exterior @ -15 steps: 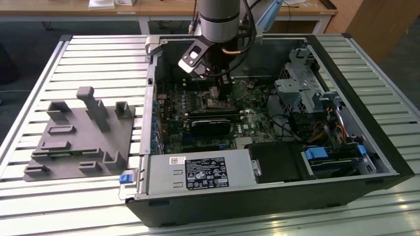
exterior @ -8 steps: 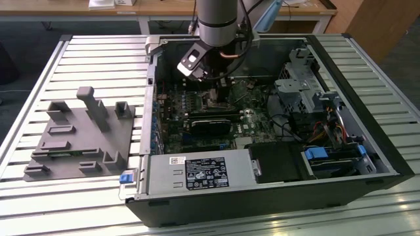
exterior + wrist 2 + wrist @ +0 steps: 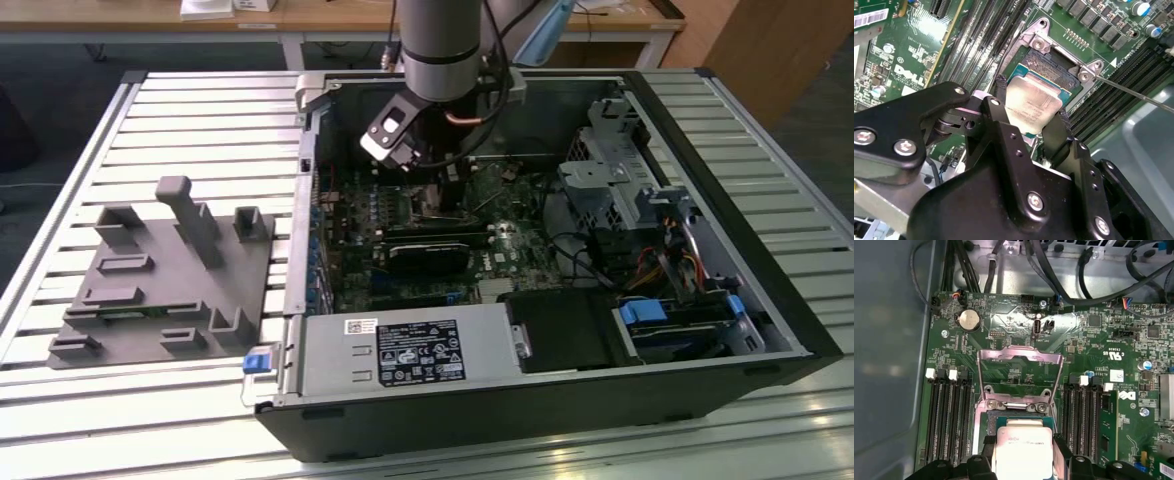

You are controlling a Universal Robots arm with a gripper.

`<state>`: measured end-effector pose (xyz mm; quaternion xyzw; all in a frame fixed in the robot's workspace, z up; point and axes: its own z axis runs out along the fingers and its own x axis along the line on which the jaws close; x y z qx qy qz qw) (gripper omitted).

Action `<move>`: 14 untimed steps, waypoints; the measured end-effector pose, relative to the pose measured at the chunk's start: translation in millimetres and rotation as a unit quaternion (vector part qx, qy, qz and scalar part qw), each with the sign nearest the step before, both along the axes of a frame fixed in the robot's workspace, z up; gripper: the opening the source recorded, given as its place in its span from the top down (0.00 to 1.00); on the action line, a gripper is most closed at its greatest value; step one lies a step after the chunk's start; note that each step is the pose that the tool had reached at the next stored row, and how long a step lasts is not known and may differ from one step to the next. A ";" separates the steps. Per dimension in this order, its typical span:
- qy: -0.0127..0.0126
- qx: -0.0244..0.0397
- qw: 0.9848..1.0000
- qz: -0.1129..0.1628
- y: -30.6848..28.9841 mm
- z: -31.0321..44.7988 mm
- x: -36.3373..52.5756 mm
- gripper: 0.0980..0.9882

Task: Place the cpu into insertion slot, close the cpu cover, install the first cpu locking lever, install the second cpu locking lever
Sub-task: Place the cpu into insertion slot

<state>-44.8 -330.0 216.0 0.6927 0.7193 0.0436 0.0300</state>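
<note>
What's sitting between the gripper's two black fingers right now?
The flat silver-grey square cpu, clamped between the gripper fingers over the black square insertion slot with its silvery rim; both wrist views show it.

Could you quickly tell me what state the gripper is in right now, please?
The gripper is shut on the cpu, holding it over the insertion slot.

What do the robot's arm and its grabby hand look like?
The arm is a fat, smooth grey tube. The gripper is black and chunky, with shiny silver screws and two slim black fingers.
</note>
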 end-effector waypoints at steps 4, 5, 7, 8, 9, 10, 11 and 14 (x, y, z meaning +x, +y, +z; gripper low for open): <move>0.000 0.000 1.000 0.000 0.2 -3.7 -0.1 0.51; 0.000 0.000 1.000 -0.001 0.3 -4.5 -0.2 0.51; 0.000 0.000 1.000 -0.003 0.4 -5.9 -1.1 0.51; 0.000 0.000 1.000 -0.004 0.5 -6.5 -1.4 0.51; 0.000 0.000 1.000 -0.004 0.5 -7.0 -1.6 0.51; 0.000 0.000 1.000 -0.004 0.5 -7.6 -1.5 0.51; 0.000 0.000 1.000 -0.004 0.6 -8.0 -1.5 0.51; 0.000 0.000 1.000 -0.004 1.0 -9.2 -1.6 0.51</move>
